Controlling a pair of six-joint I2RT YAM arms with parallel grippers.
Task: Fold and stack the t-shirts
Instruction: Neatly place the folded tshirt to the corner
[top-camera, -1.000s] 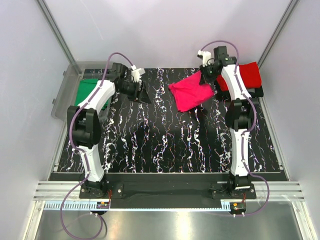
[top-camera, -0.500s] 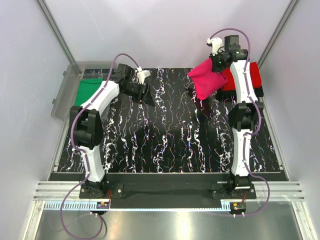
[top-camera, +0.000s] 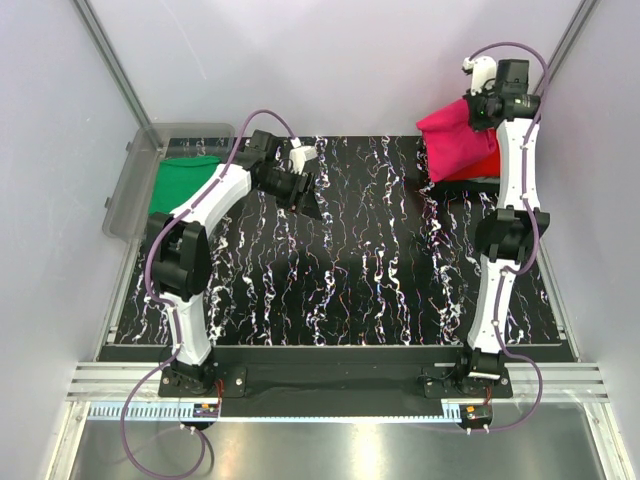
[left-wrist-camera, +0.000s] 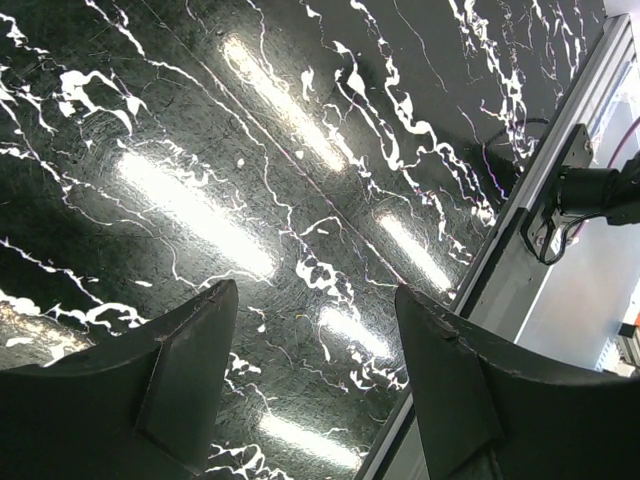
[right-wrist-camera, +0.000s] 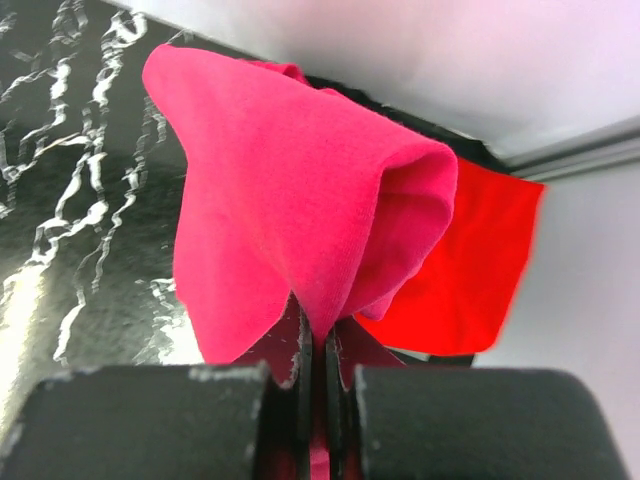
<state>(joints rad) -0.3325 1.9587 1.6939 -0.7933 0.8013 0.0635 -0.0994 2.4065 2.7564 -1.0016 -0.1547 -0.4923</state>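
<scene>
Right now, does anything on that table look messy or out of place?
Only the pink t-shirt: it hangs bunched from the shut right claw, over the red t-shirt at the far right corner. The green t-shirt lies in the clear bin at left.

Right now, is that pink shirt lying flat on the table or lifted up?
Lifted up. The pink shirt hangs bunched from the right gripper, which is shut on its edge, above the red shirt.
</scene>
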